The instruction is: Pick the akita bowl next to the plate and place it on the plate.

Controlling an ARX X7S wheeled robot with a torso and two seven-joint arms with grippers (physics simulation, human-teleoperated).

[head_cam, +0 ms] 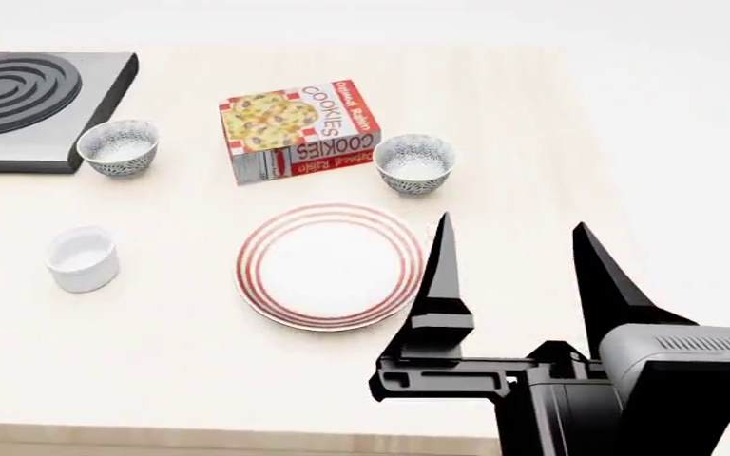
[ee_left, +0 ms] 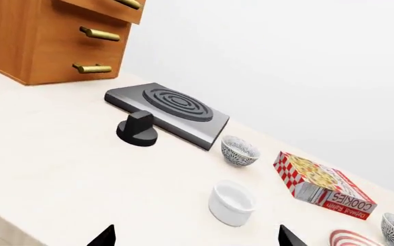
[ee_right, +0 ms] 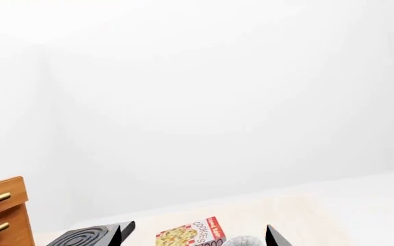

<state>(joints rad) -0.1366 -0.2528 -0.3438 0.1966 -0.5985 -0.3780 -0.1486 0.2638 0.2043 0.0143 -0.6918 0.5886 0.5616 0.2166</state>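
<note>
Right gripper [head_cam: 513, 252] is spread wide and empty, raised near the front right of the table [head_cam: 517, 123], on the robot's side of the plate [head_cam: 330, 266]. Left gripper barely shows: two dark tips at the edge of the left wrist view, apart, nothing between them.

Target is the speckled bowl [head_cam: 413, 162] just beyond the plate's far right rim, beside the cookie box [head_cam: 299, 128], upright, untouched. A look-alike bowl [head_cam: 119, 146] sits well to the left by the burner [head_cam: 23, 100], and a plain white cup [head_cam: 84, 257] sits left of the plate; neither is wanted.

Step in hand, by the look of it: reach for the bowl with the right arm.

- Move forward over the plate's right edge, staying high enough to clear it.
- Come down with one finger inside the bowl and one outside, pinching the wall on the side away from the box; the gap to the box looks tight.
- The right wrist view catches only a sliver of the bowl, so the head view is the better guide for alignment.
- Close gently; a thin rim could slip or tip the bowl.
- Lift straight up, then a short move back to the plate's centre.
</note>
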